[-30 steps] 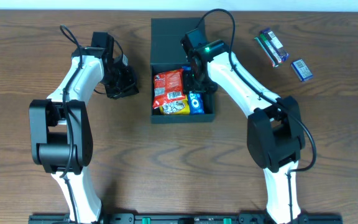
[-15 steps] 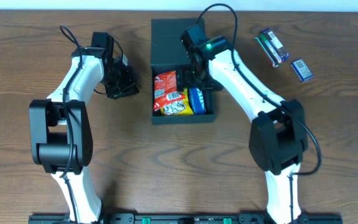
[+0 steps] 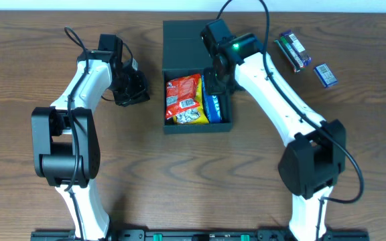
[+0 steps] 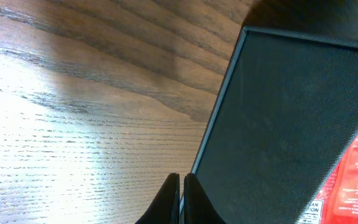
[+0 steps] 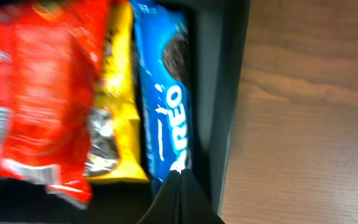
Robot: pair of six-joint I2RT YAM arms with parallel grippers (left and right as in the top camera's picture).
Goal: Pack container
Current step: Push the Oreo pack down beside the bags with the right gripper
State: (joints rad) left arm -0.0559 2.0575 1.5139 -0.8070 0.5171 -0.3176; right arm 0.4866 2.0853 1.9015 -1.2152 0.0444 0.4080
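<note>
Oreo packet [image 3: 213,106] now lies uncovered along the right wall of the container [image 3: 198,127]; right end effector [image 5: 180,180] has backed off toward the lid, fingers pressed together, empty. Left end effector [image 4: 181,186] is also pressed together, empty, just left of container. Container sits open, lid flipped back. Step: drop-off done, press Oreo packet into place next. Next move probably calls for reaching back into container and lowering closed fingers onto the Oreo packet. Count: 3 inside with red packet [image 3: 183,94] and yellow packet [image 3: 194,118]; 2 loose right of container: green-blue packet [image 3: 293,51], small blue packet [image 3: 325,74].
</note>
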